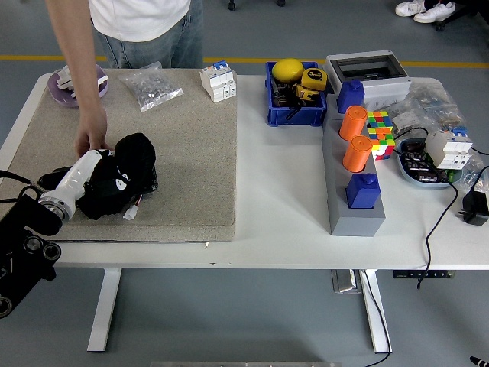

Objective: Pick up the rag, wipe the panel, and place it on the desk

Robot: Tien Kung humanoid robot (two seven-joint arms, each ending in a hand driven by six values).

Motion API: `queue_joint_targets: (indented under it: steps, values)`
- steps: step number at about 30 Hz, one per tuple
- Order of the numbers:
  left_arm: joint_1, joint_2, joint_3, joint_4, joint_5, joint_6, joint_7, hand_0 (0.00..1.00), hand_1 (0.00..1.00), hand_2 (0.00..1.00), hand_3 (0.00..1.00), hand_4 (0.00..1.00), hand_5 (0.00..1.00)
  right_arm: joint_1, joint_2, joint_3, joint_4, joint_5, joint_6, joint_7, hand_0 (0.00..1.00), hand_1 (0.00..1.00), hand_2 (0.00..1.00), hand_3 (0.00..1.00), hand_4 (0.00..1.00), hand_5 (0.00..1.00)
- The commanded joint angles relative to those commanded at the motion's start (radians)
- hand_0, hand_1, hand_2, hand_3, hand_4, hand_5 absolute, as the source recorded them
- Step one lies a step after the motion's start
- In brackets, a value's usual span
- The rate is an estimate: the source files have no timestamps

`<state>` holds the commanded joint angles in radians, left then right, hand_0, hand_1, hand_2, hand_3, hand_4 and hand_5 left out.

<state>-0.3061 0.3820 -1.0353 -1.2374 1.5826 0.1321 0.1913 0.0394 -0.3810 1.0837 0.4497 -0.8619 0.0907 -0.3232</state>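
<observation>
The robot's left hand (121,180) sits on the beige mat (191,153), a black shape bunched together with the black rag (134,157). Black on black, I cannot tell where fingers end and cloth begins, so whether the hand grips the rag or only presses on it stays unclear. Under both lies the dark panel (150,181), nearly all covered; only its left end shows, left of the white forearm, and a sliver of its edge at the far-right side of the hand, with a small white connector (131,213) poking out just on the near side. The white forearm runs back toward the lower left corner, where the arm's black body is cut off by the picture's edge. Just left of the hand, a person's hand (90,142) rests at the middle of the panel's far edge, fingers down; the person is cut off above the waist. The right arm is nowhere to be seen.
</observation>
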Motion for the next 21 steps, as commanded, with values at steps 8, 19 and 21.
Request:
queue_joint_targets:
  steps: [8,19,21]
  values:
    - [-0.029,-0.007,0.046,-0.004,-0.003,-0.004,0.005,0.246,0.248,0.613,0.515,0.053,0.002,0.001,-0.002,0.000,0.000,0.002,0.001,-0.001,0.764,0.702,0.728,0.701,0.998,0.637]
    - [-0.024,0.010,0.039,-0.027,0.018,0.001,0.008,0.246,0.249,0.615,0.516,0.055,0.002,0.001,-0.001,0.003,0.002,0.001,0.003,-0.001,0.764,0.701,0.728,0.701,0.998,0.637]
    - [-0.019,0.016,0.032,-0.024,0.020,0.002,0.008,0.246,0.248,0.616,0.517,0.054,0.002,0.001,-0.002,0.004,0.002,0.001,0.003,-0.001,0.764,0.702,0.728,0.702,0.998,0.636]
